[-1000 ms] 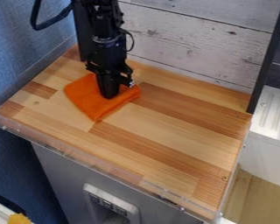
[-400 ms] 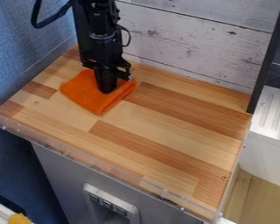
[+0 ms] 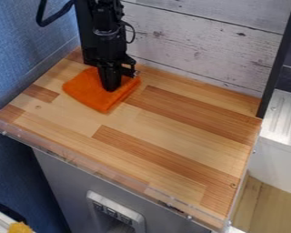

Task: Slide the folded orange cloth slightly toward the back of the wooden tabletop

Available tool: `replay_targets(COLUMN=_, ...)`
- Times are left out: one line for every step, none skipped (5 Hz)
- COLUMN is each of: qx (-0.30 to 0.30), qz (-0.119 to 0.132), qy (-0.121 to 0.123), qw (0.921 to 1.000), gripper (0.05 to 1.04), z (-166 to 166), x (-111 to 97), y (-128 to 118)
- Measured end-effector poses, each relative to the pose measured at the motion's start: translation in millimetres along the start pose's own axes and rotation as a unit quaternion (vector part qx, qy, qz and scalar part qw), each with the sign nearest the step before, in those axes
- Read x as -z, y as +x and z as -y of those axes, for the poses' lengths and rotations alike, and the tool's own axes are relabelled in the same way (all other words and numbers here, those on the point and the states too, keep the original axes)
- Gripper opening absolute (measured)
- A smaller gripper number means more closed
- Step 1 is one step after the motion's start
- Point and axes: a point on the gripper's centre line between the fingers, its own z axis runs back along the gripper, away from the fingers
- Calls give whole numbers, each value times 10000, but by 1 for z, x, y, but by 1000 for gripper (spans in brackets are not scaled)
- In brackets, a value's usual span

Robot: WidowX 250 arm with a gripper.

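A transparent lip [image 3: 81, 164] edges the wooden counter [image 3: 172, 132] in front, its surface reaching back to an orange cloth [image 3: 87, 93], far left, touched by the black gripper [image 3: 111, 89], spread or pressed together being indiscernible, before a plank wall [image 3: 196, 45].

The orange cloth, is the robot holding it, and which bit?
I can't tell if it's held. The robot's hand is down on the upper right part of the orange cloth, but I can't see a pinch.
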Motion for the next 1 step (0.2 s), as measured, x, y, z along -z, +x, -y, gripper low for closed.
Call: replay_targets(qx=-49, qz=-41, qy=3, qw=10000, gripper=239, z=-3, x=-13, y=8)
